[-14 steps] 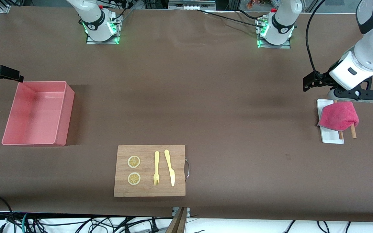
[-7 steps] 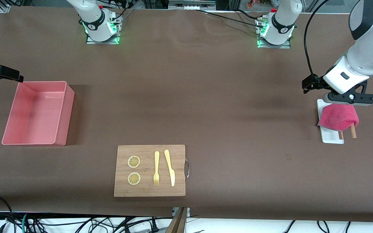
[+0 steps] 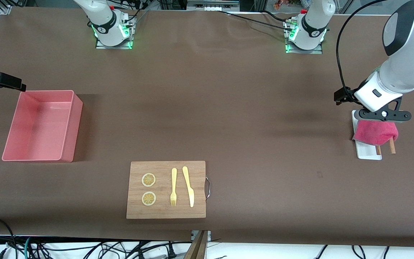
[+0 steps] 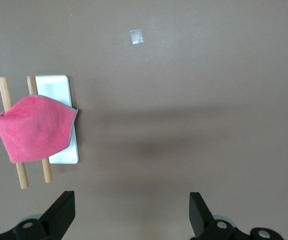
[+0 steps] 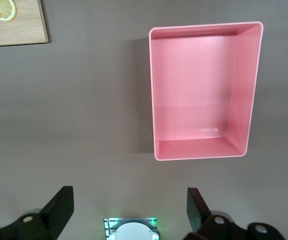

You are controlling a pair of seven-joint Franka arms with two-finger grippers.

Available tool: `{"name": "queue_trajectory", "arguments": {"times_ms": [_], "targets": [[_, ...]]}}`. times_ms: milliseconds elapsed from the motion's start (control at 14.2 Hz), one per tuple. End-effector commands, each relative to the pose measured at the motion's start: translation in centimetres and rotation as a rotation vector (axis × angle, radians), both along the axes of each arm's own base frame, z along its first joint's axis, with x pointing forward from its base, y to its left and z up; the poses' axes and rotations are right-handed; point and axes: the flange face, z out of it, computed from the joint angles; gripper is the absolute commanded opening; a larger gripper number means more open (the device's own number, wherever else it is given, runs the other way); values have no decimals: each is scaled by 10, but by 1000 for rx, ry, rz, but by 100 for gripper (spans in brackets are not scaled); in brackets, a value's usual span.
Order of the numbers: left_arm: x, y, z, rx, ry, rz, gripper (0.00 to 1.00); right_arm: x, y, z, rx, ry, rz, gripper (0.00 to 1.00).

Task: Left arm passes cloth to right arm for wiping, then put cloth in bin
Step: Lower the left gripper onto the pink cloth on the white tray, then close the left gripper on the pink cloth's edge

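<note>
Hovering over the cloth (image 3: 375,132), the left tool (image 4: 128,220) has its fingers spread wide and grips nothing; over the last second it has travelled from slightly higher up to a station above the cloth's upper edge, hiding more of it from the front camera. The cloth is draped over two wooden sticks (image 3: 392,146) on the white tray, at the left arm's end of the worktop, untouched. In the left wrist view it lies well to one side of the gap between the fingers, so the alignment is judged incomplete; further lateral travel and a descent appear necessary before any closing.

The right tool (image 5: 128,215) is likewise wide open and empty, waiting above the worktop beside the bin (image 3: 67,126) at the right arm's end; it has not shifted in that second. The bin is empty.

The cutting board (image 3: 165,212), nearer the front camera and midway along the worktop, carries two lemon slices (image 3: 148,180), a fork (image 3: 173,187) and a knife (image 3: 188,185).

Assessment: the pick-up approach is under way; handover, wiping and disposal remain outstanding.
</note>
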Motion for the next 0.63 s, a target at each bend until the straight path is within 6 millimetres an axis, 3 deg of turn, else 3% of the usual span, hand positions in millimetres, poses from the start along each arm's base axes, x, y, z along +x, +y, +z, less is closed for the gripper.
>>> {"name": "queue_trajectory", "arguments": {"times_ms": [0, 70, 211, 281, 351, 421, 492, 562], "targets": [[2, 4, -6, 42, -1, 129, 99, 2, -3, 3, 8, -8, 10, 100], [5, 0, -15, 56, 5, 190, 90, 2, -3, 3, 8, -8, 10, 100], [10, -5, -38, 87, 23, 318, 84, 2, -3, 3, 8, -8, 10, 100], [10, -6, -58, 116, 37, 332, 73, 2, -3, 3, 8, -8, 10, 100], [12, -3, -71, 160, 11, 335, 72, 2, -3, 3, 7, -8, 8, 100], [11, 1, -87, 225, -22, 328, 76, 2, -3, 3, 8, -8, 10, 100], [9, 4, -101, 280, -52, 310, 95, 2, -3, 3, 8, -8, 10, 100], [9, 4, -115, 302, -79, 310, 100, 2, -3, 3, 7, -8, 8, 100]]}}
